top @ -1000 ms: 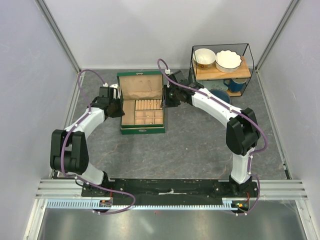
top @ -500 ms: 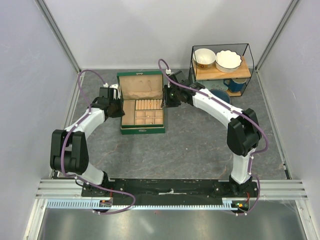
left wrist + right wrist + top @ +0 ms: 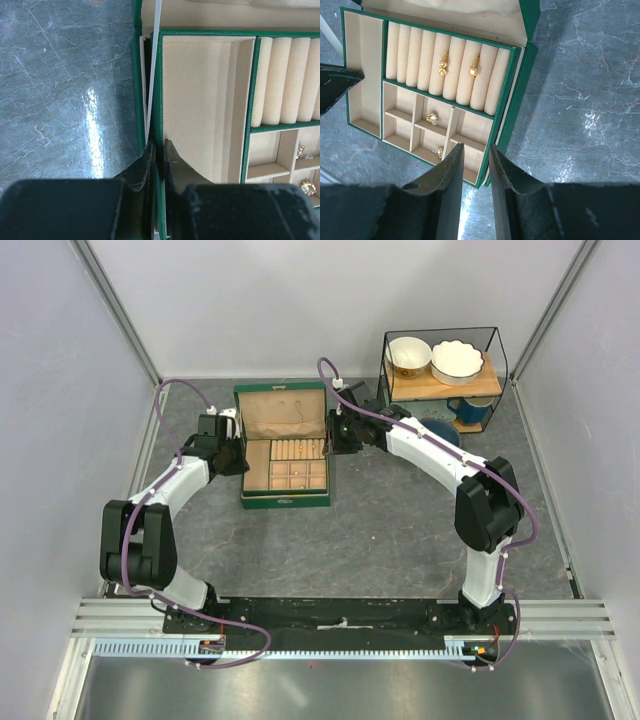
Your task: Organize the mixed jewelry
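The green box (image 3: 285,502) lies open with tan compartments. Two gold rings (image 3: 442,66) (image 3: 473,70) sit in the ring rolls, and small gold studs (image 3: 432,118) (image 3: 438,150) lie in the little compartments, seen also in the left wrist view as studs (image 3: 301,151). No wire bangle shows. My left gripper (image 3: 157,145) (image 3: 238,456) straddles the box's left wall (image 3: 157,75), jaws pressed close on both sides of it. My right gripper (image 3: 474,146) (image 3: 330,440) is nearly shut over the box's right wall, holding nothing.
The box lid (image 3: 283,412) stands upright at the back, with a white ribbon stay (image 3: 154,60) at its left. A wire shelf (image 3: 497,340) at the back right holds two bowls (image 3: 440,360) and a blue mug (image 3: 468,410). Walls enclose the grey table.
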{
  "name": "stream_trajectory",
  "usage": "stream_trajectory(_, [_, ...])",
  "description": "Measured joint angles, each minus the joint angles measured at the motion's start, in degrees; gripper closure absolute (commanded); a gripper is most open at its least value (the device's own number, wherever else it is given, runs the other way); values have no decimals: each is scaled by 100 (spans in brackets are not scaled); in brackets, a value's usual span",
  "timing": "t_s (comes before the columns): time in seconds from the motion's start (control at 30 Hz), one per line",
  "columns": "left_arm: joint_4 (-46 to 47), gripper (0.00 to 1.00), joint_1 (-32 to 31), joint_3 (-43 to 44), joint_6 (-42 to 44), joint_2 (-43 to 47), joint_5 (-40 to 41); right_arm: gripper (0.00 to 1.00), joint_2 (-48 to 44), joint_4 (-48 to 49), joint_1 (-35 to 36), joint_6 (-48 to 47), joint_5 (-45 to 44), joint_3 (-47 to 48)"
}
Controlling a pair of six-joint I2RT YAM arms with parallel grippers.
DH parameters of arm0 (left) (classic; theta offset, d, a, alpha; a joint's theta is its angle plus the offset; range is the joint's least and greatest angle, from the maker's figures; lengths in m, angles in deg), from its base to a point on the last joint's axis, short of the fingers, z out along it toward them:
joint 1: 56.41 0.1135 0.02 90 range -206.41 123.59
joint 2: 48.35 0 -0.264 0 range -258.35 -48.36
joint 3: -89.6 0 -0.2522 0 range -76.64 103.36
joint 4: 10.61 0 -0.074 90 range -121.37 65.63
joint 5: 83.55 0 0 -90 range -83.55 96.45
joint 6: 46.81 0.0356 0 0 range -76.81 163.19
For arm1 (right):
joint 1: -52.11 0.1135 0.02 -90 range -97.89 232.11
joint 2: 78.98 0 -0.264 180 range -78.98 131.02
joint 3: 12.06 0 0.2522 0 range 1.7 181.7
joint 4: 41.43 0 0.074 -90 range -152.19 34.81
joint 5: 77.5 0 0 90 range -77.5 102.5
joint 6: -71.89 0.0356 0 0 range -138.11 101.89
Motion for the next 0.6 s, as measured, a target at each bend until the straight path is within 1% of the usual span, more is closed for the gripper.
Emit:
stream_trajectory(0.23, [-66,87,9,0,-11,39,-4,66,0,0,0,-2,0,0])
stream_trajectory(0.3, [-87,85,15,0,-15,44,-17,66,0,0,0,-2,0,0])
stream_trajectory(0.4, [-101,78,17,2,-15,46,-28,66,0,0,0,-2,0,0])
stream_trajectory(0.43, [-103,73,17,2,-17,46,-31,66,0,0,0,-2,0,0])
stream_trajectory(0.53, [-111,63,17,17,-55,33,-50,66,0,0,0,-2,2,0])
stream_trajectory(0.6, [-136,60,17,35,-63,26,-55,66,0,2,0,-2,4,0])
